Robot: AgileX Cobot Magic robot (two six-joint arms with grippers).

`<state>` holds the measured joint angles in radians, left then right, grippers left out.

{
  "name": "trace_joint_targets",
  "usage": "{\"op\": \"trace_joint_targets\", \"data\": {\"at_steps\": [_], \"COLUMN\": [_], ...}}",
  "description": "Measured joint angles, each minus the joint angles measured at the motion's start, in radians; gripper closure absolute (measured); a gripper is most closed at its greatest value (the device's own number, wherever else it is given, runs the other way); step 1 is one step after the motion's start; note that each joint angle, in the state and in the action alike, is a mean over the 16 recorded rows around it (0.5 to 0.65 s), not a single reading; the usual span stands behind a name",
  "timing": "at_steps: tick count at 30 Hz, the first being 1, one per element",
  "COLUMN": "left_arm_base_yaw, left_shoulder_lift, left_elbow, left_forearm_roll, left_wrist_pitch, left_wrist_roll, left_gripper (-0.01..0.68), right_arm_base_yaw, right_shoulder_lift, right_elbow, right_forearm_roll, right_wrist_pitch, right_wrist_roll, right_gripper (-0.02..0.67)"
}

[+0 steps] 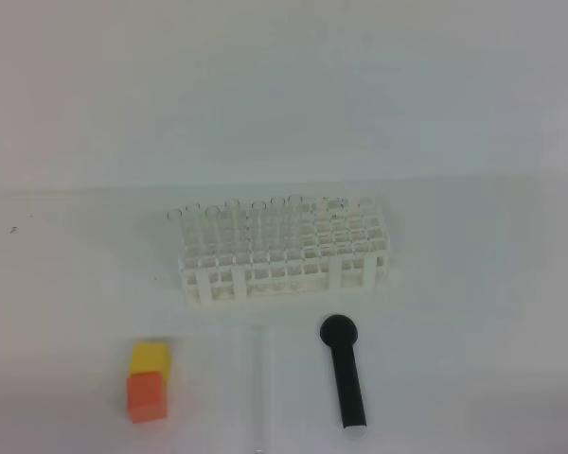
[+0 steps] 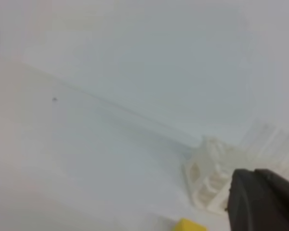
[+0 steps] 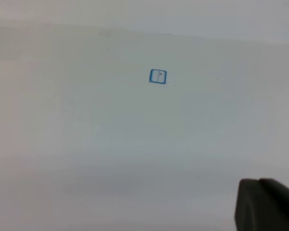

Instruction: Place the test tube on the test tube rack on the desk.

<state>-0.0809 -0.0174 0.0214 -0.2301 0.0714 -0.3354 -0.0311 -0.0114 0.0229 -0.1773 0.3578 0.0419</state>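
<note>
Two small blocks sit at the lower left of the desk (image 1: 76, 284) in the high view: a yellow block (image 1: 150, 357) touching an orange block (image 1: 145, 396) just in front of it. Neither carries any readable writing; the only mark anywhere is a small blue square outline (image 3: 158, 76) drawn on the white surface in the right wrist view, and what is inside it is too small to read.

Just right of the blocks, the test tube (image 1: 259, 378) lies flat on the desk, a faint clear streak running toward the camera, in front of the rack and apart from it. Behind it, in the middle, stands the test tube rack (image 1: 286, 260), only the left part of its back rows filled with upright clear tubes (image 1: 265, 222). To the tube's right lies a black stick (image 1: 345, 373) with its round head nearest the rack.

Neither arm appears in the high view. The left gripper (image 2: 265, 199) shows only as a dark corner in its wrist view, near the rack's end, with its jaws closed on nothing. The right gripper (image 3: 267, 204) is likewise a dark corner over bare desk, jaws closed and empty.
</note>
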Motion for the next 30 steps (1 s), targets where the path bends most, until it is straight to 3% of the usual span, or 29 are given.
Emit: {"op": "trace_joint_targets", "data": {"at_steps": [19,24,30], "left_arm_base_yaw": [0.000,0.000,0.000], "left_shoulder_lift": [0.015,0.037,0.163], "left_elbow": [-0.028,-0.079,-0.215], "left_forearm_roll": [-0.229,-0.217,-0.154], "left_wrist_pitch": [-0.096,-0.012,0.195], "left_wrist_roll": [-0.027,0.017,0.127], "left_gripper": [0.674,0.674,0.674], "right_arm_base_yaw": [0.000,0.000,0.000], "right_shoulder_lift": [0.000,0.000,0.000], "right_elbow": [0.000,0.000,0.000], "right_forearm_roll": [0.000,-0.001,-0.001], "right_wrist_pitch": [0.000,0.000,0.000], "right_wrist_roll": [0.000,0.000,0.000], "right_gripper": [0.650,0.650,0.650]}}
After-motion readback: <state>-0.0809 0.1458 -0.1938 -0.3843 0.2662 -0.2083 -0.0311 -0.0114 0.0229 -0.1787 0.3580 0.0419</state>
